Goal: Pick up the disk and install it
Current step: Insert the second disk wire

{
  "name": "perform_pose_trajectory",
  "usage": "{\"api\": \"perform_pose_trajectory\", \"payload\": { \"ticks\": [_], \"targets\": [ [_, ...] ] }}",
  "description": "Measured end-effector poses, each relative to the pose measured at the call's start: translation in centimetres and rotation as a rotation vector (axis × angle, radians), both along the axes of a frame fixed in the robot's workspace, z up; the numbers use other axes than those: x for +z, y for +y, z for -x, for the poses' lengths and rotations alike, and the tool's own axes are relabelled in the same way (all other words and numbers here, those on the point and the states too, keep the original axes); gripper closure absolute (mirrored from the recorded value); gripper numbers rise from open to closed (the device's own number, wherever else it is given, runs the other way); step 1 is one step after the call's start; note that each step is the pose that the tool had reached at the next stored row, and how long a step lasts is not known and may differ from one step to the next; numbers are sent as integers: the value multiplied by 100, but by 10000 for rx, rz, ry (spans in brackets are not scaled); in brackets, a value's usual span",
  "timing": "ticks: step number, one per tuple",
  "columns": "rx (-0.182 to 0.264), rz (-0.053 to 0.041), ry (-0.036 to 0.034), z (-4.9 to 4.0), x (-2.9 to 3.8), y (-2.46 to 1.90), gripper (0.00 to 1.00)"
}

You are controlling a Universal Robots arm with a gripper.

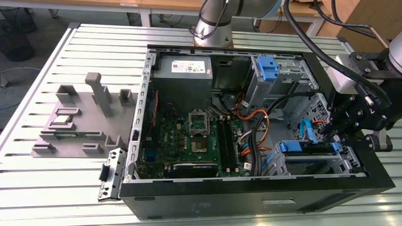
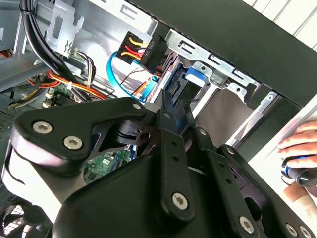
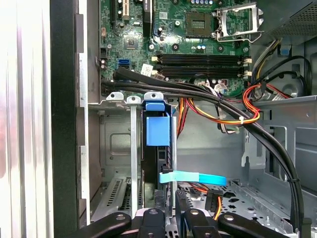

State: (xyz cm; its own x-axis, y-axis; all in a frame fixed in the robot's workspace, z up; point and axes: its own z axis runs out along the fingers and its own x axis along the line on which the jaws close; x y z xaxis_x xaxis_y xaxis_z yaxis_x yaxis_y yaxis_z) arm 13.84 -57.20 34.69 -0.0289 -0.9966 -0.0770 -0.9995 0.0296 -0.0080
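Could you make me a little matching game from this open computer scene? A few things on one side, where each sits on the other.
Things:
1. disk
2. gripper
3. grey power box
4. grey parts holder

Places:
A. on the table outside the case, at the exterior view's left
B. in the drive cage, at the case's near corner on the exterior view's right
C. at the case's far wall
D. over the drive cage, at the disk's end

Pairs: 1-B, 2-D, 3-C, 4-A
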Motion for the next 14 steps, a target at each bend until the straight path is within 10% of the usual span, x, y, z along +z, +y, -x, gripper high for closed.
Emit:
{"api": "perform_pose_trajectory", "payload": {
  "ticks": [14],
  "targets": [
    [0, -3, 0, 0, 92, 0, 76]
  ]
}}
